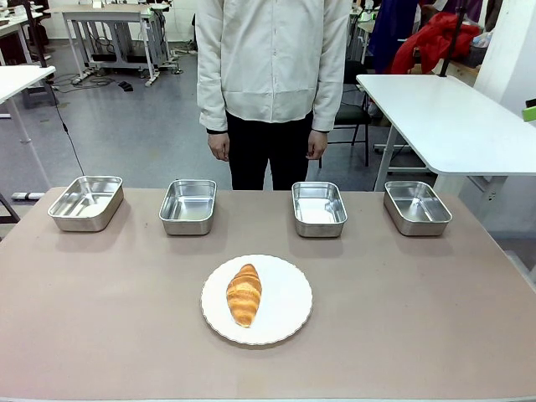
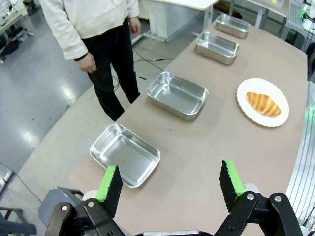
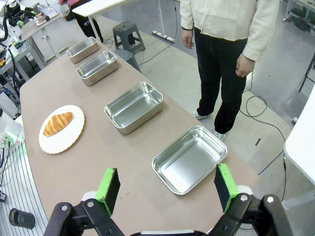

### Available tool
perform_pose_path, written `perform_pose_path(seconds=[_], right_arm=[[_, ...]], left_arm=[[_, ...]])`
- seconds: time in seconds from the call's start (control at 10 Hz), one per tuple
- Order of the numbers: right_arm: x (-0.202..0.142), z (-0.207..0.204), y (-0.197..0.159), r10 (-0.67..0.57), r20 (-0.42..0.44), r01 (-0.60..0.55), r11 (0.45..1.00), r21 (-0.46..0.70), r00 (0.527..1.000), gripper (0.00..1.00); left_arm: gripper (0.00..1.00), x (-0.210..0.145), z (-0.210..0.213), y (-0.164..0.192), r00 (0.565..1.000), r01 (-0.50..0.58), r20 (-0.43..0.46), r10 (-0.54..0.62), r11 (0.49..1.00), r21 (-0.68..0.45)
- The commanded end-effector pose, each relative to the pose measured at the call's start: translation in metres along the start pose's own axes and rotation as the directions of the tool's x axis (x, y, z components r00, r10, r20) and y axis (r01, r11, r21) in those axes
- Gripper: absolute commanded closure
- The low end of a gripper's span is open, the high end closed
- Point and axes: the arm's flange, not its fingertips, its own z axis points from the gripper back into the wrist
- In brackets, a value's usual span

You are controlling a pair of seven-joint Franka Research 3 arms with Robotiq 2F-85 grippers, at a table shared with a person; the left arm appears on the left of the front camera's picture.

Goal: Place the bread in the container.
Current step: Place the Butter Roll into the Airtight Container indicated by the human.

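Right gripper (image 3: 166, 177) gapes; ridged golden bread (image 3: 58, 123) lies on scalloped plate (image 3: 60, 143).

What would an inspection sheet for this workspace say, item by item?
Surface: brown table, no spills seen.
Job's things: croissant lying on a white plate, near the middle; four empty steel pans in a row along the far edge: far-left pan, inner-left pan, inner-right pan, far-right pan.
Clutter: nothing seen.
Grippers: left gripper and right gripper both open, holding nothing.
Cables: black cable on the floor beyond the table.
Surroundings: person standing at the far side, hands down; white table behind.
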Motion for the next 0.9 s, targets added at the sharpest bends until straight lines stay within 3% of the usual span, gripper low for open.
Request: perform_pose_path(seconds=[0.0, 0.8], right_arm=[[0.0011, 0.0000, 0.0003, 0.002, 0.004, -0.002, 1.000, 0.000, 1.000, 0.00], [0.0011, 0.0000, 0.0003, 0.002, 0.004, -0.002, 1.000, 0.000, 1.000, 0.00]], left_arm=[[0.00, 0.0000, 0.0011, -0.0009, 1.000, 0.014, 0.005, -0.014, 1.000, -0.005], [0.00, 0.0000, 0.0011, -0.0009, 1.000, 0.014, 0.005, -0.014, 1.000, -0.005]])
